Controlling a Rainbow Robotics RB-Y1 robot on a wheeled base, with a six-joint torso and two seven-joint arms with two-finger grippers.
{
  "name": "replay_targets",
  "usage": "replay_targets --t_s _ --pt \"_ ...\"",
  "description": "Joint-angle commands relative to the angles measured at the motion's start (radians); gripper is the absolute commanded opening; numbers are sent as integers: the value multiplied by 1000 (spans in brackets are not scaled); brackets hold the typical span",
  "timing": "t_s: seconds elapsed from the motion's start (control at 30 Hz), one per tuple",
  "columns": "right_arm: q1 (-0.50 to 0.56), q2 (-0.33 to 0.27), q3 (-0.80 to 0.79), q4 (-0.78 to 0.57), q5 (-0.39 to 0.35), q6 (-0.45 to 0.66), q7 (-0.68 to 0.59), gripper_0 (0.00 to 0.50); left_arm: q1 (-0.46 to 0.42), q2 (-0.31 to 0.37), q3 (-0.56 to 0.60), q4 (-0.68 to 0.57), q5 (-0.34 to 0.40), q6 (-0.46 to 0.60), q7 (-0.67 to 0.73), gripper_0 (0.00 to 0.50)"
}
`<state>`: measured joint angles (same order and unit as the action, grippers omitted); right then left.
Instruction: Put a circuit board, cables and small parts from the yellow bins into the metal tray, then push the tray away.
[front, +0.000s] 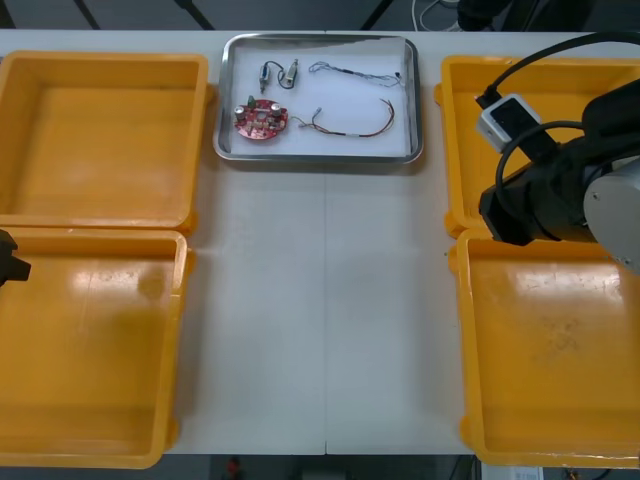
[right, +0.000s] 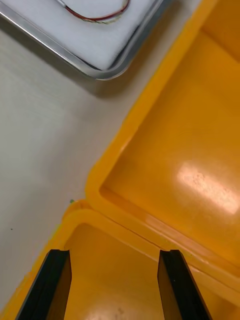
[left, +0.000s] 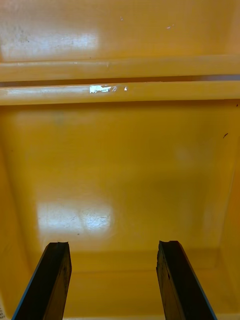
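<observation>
Front view: the metal tray (front: 320, 157) sits at the table's (front: 320, 300) far edge between the yellow bins (front: 100, 130), holding a red board (front: 261, 118), cables (front: 352, 133) and small metal parts (front: 291, 71). Right gripper (right: 115, 257) and left gripper (left: 114, 250) both gape wide, empty (each above a bin).

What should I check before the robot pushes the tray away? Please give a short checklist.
1. Board in tray: ok.
2. Two cables inside tray: ok.
3. Small parts in tray: ok.
4. Nothing left in bins: cannot tell; the right arm hides part of the right ones.
5. Right gripper open and free, over the right bins' meeting rims: ok.
6. Left gripper open and free, over the near left bin: ok.
</observation>
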<state>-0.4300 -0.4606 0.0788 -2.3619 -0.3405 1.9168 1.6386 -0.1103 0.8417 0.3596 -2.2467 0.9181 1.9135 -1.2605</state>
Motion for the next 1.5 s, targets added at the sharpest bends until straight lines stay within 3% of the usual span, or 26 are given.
replay_targets --t_s 0.03,0.27,0.6,0.77,1.0,1.5 --pt "60 -64 -103 -46 -54 3 -52 500 15 43 27 -25 -8 6 -66 500" --pt "152 -112 -221 -53 -175 3 -181 500 15 43 27 -25 -8 6 -66 500" --pt "289 -164 -318 -69 -242 3 -339 500 15 43 27 -25 -8 6 -66 500" --pt "346 -178 -347 -71 -264 3 -358 500 15 43 27 -25 -8 6 -66 500" --pt "398 -191 -424 -69 -379 3 -373 500 15 43 27 -25 -8 6 -66 500" --pt "430 -217 -470 -69 -414 3 -410 500 15 43 27 -25 -8 6 -66 500"
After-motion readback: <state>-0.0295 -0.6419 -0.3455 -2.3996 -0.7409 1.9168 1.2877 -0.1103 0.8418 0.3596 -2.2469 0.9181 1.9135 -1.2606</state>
